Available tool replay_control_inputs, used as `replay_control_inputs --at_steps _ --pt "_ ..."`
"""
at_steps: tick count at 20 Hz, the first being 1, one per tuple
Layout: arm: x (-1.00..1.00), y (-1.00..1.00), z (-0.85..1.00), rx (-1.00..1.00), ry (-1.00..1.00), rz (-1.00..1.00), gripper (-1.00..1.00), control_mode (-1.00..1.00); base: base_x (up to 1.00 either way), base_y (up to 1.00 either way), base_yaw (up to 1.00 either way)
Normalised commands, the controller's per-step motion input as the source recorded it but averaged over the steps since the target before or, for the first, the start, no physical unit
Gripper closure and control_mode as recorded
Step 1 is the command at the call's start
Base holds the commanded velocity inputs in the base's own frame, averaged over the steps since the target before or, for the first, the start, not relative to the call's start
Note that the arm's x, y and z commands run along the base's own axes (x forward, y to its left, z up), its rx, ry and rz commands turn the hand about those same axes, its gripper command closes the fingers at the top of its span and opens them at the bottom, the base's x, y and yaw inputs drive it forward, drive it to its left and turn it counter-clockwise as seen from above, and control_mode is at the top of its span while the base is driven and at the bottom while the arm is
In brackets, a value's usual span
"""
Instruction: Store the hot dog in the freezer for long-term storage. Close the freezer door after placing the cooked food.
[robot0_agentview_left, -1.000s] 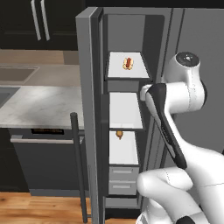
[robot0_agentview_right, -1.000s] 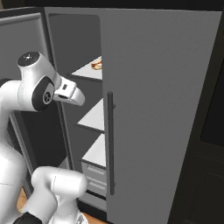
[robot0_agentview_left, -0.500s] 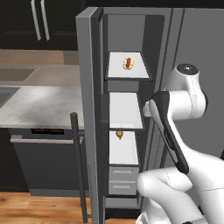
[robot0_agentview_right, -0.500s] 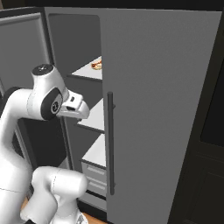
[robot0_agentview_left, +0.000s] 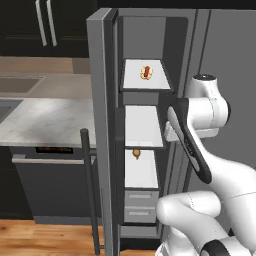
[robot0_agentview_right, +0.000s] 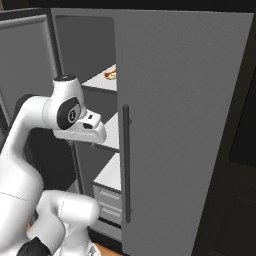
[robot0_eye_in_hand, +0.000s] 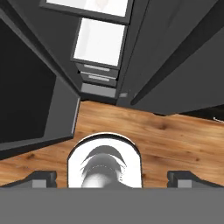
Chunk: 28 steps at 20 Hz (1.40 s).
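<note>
hot dog (robot0_agentview_left: 146, 73) on top freezer (robot0_agentview_left: 141, 131) shelf | freezer door (robot0_agentview_left: 102, 130) open | gripper (robot0_eye_in_hand: 112, 178) wide, empty

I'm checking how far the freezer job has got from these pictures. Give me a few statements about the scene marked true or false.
1. The hot dog lies on the top shelf of the freezer. True.
2. The freezer door is closed. False: it stands open, edge-on in the left base view.
3. The gripper holds the hot dog. False: its fingertips are wide apart with nothing between them, over the wooden floor.
4. A tiny orange-brown item sits on a lower shelf. True.
5. The drawers are pulled out. False: both sit flush.
</note>
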Motion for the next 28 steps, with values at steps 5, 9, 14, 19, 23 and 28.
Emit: replay_control_inputs --at_steps 5,9,14,19,23,28 --pt "0.00 -0.01 -0.31 0.00 0.24 0.00 -1.00 -1.00 0.00 0.00 0.00" --pt "0.00 0.00 -0.14 0.01 0.26 0.00 -1.00 -1.00 0.00 0.00 0.00" --pt "-0.15 0.00 -0.16 0.01 0.08 0.00 -1.00 -1.00 0.00 0.00 0.00" --pt "-0.22 0.00 -0.15 0.00 0.02 0.00 -1.00 -1.00 0.00 0.00 0.00" --pt "-0.18 0.03 -0.06 0.00 -0.08 -0.01 -1.00 -1.00 0.00 0.00 0.00" --pt "-0.19 0.00 0.00 0.00 -0.20 -0.01 -1.00 -1.00 0.00 0.00 0.00"
